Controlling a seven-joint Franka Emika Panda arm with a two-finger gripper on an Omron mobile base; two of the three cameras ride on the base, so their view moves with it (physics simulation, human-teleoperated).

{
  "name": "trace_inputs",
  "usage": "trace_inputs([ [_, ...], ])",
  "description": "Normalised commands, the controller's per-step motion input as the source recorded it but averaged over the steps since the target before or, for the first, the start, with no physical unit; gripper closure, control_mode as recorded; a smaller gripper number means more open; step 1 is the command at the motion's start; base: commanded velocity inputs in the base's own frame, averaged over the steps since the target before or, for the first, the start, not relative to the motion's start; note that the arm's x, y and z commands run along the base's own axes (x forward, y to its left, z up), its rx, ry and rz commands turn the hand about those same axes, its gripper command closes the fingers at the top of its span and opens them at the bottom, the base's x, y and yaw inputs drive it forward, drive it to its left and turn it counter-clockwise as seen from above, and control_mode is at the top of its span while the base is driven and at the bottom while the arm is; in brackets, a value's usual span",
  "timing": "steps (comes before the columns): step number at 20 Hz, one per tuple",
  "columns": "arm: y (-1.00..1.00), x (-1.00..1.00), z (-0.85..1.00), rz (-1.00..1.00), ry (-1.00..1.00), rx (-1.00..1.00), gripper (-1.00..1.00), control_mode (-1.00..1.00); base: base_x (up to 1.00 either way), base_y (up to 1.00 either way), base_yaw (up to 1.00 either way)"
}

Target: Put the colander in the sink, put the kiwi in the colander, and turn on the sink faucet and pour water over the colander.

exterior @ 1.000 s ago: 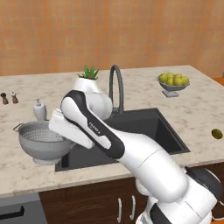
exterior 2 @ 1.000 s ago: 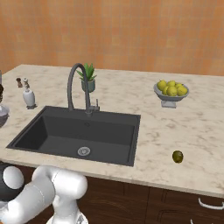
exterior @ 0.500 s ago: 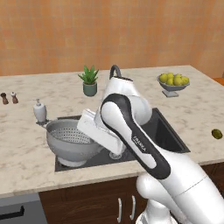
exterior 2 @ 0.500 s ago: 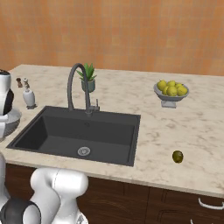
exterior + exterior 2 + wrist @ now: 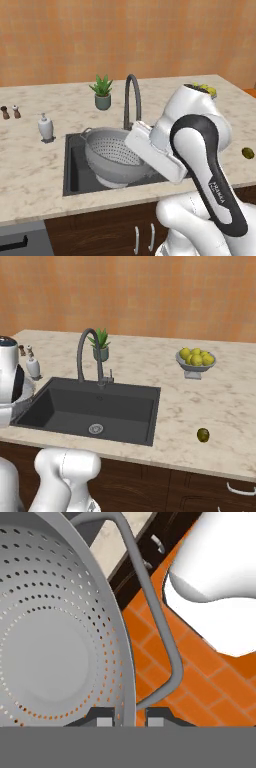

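- From the hand view I read my claw (image 5: 125, 718) as closed on the rim of the round silver-grey perforated metal colander (image 5: 55, 642): one fingertip sits inside the rim, the other outside, with the wall between them.
- In the left base view the colander (image 5: 114, 154) sits tilted over the left half of the large rectangular matte black sink (image 5: 74, 165); I cannot tell whether its base touches the basin floor.
- The tall dark grey gooseneck faucet (image 5: 131, 100) stands at the sink's back edge, just behind the colander.
- The small olive-green oval kiwi (image 5: 202, 434) lies on the marble worktop (image 5: 220, 406) near its front edge, well to the right of the sink (image 5: 100, 406) with its round silver drain.
- The grey footed bowl of yellow fruit (image 5: 195, 362) stands farther back on the right.
- A small potted green plant (image 5: 102, 92) stands behind the faucet; a white soap pump bottle (image 5: 45, 127) stands left of the sink.
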Motion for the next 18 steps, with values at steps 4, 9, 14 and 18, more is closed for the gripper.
trace_inputs([
  [4, -0.73, -0.26, 0.41, -0.1, 0.0, 0.0, 1.0, -1.0, 0.0, 0.0, 0.0],
  [9, -0.84, -0.26, 0.33, -0.15, 0.0, 0.0, 1.0, -1.0, 0.0, 0.0, 0.0],
  [14, -0.89, -0.27, 0.29, -0.13, 0.0, 0.0, 1.0, -1.0, 0.0, 0.0, 0.0],
  [18, -0.91, -0.22, 0.21, -0.09, 0.0, 0.0, 1.0, -1.0, 0.0, 0.0, 0.0],
])
